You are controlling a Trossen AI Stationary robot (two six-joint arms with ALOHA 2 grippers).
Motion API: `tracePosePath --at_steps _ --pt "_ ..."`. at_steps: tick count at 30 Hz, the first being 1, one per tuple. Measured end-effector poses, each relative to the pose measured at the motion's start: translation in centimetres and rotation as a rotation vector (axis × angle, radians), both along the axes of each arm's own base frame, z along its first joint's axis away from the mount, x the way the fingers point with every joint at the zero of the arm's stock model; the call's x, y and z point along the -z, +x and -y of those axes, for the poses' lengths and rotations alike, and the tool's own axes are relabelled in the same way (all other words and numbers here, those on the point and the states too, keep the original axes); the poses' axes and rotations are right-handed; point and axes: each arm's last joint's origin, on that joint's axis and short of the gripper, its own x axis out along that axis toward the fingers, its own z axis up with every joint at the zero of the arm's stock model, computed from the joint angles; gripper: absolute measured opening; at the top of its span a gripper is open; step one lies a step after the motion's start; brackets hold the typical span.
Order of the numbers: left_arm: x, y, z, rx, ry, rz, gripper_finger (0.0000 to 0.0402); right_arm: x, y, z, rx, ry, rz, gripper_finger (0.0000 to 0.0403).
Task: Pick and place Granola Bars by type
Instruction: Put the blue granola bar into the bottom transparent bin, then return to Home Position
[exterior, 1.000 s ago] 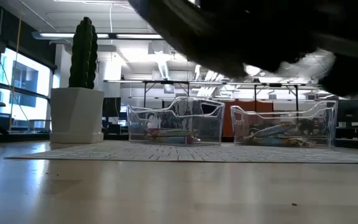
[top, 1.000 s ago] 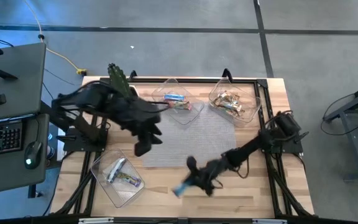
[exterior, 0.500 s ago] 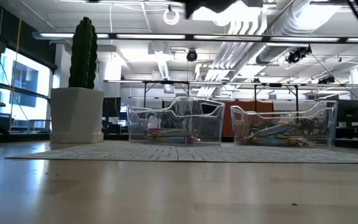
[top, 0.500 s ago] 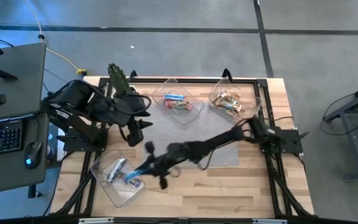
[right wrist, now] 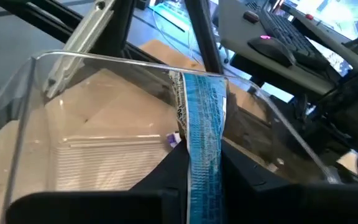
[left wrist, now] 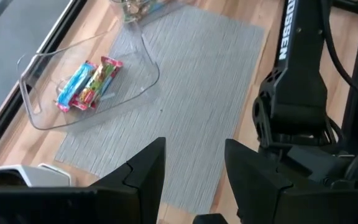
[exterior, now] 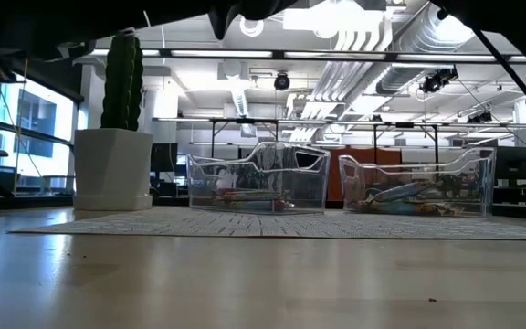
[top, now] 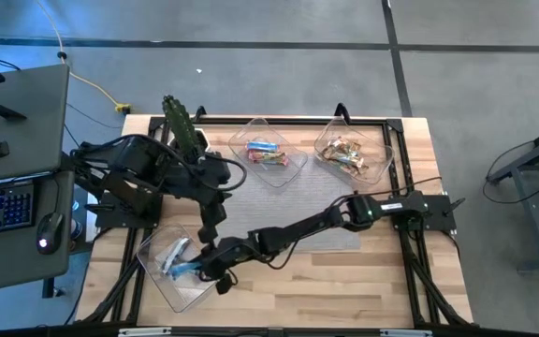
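Observation:
My right gripper (top: pixel 210 267) reaches across the table to the clear tray (top: pixel 162 281) at the near left and is shut on a blue granola bar (right wrist: pixel 204 118), which also shows in the high view (top: pixel 184 271). A silver bar (top: pixel 172 253) lies in that tray. My left gripper (left wrist: pixel 194 171) is open and empty above the grey mat (top: pixel 279 211), just far of that tray. Two more clear trays stand at the far edge: the middle one (top: pixel 288 173) holds blue and red bars (left wrist: pixel 89 81), the right one (top: pixel 382 168) holds tan bars (top: pixel 344 154). My right gripper pinches the blue bar between its two fingers (right wrist: pixel 173 180) by one end (right wrist: pixel 202 168). The bar's length sticks out forward past the fingertips. The fingers come slanting from the table's right side. The bar is lifted clear, its free end (right wrist: pixel 199 84) over the near-left tray.
A potted cactus (top: pixel 181 122) stands at the far left corner of the table, close behind my left arm. My right arm (top: pixel 298 229) lies stretched across the mat's near part. A desk with a keyboard (top: pixel 3 206) stands off the table's left side.
My right gripper has swung with the blue bar from the table's near middle toward the left edge, ending over the near-left tray. The bar stays held and clear of the table.

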Motion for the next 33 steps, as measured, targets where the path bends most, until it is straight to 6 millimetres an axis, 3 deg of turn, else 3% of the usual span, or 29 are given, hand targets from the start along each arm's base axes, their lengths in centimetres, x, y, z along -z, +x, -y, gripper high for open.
tracePosePath --at_steps 14,18,22,26,29,33 --pt "0.0 0.0 0.0 -0.006 0.008 0.004 0.0158 0.0 -0.1 0.0 -0.019 -0.077 -0.004 0.0123" --pt "0.0 0.0 0.0 -0.007 0.006 0.004 0.0158 -0.8 -0.5 -0.4 0.073 -0.153 0.004 0.0125" --pt "-0.4 -0.7 0.0 0.008 -0.009 0.016 0.0158 -4.6 -2.7 -1.3 0.189 -0.388 -0.068 0.0125" --pt "-1.8 -3.2 -0.3 -0.009 0.051 0.105 0.0158 -9.2 -6.6 -0.7 0.322 -0.575 -0.257 0.0124" --pt "-2.0 -5.2 0.0 0.017 0.082 0.131 0.0158 -12.1 -9.7 1.5 0.395 -0.443 -0.414 0.0124" --pt "-0.6 -7.3 0.8 0.046 0.133 0.123 0.0158 -16.6 -14.5 4.7 0.544 -0.222 -0.537 0.0124"
